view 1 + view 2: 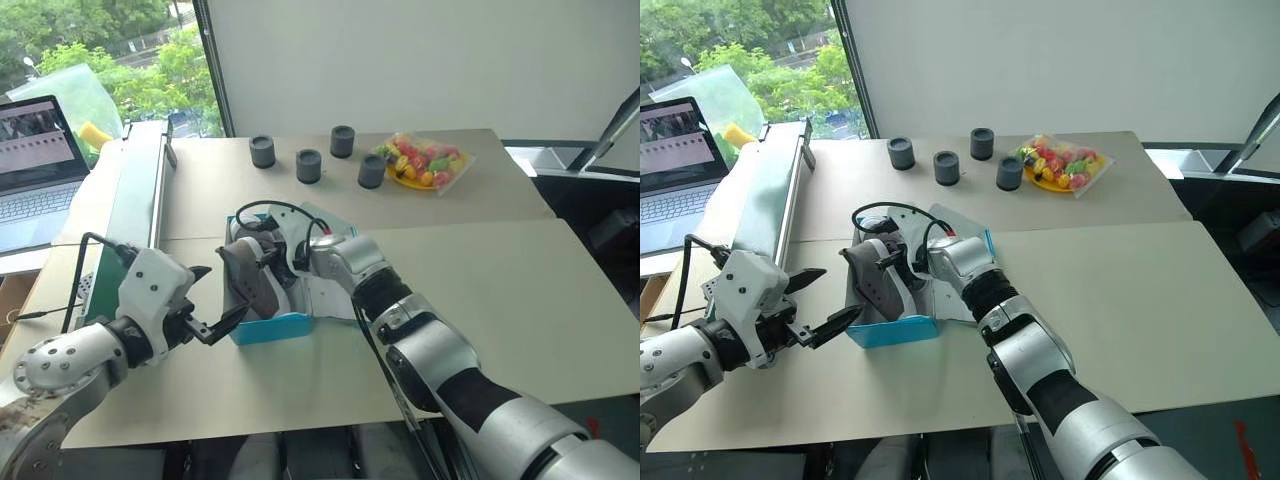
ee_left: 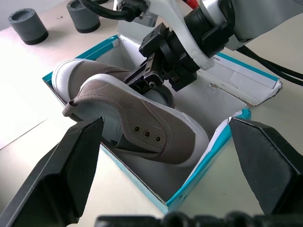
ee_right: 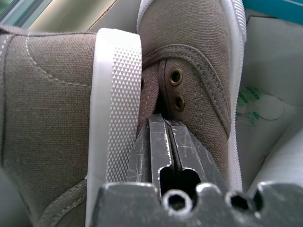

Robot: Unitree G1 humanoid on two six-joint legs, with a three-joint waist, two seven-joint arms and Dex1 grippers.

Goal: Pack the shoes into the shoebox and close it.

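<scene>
Head views: the shoebox (image 1: 272,328) is seen open on the table, with both shoes (image 1: 250,280) inside it. The left gripper (image 1: 205,300) is held just beside the shoebox, fingers spread. The right gripper (image 1: 902,262) is reached in over the shoebox.

Left wrist view: one shoe (image 2: 142,127) is propped tilted on the other inside the shoebox.

Right wrist view: the right gripper's fingers (image 3: 163,142) are pressed together at a shoe's opening; a pinch on fabric cannot be told.

Four dark grey cylinders (image 1: 309,165) on beige table (image 1: 500,290), bag of colourful sweets (image 1: 423,163), open laptop (image 1: 35,160), green-and-silver conveyor (image 1: 135,195)
</scene>
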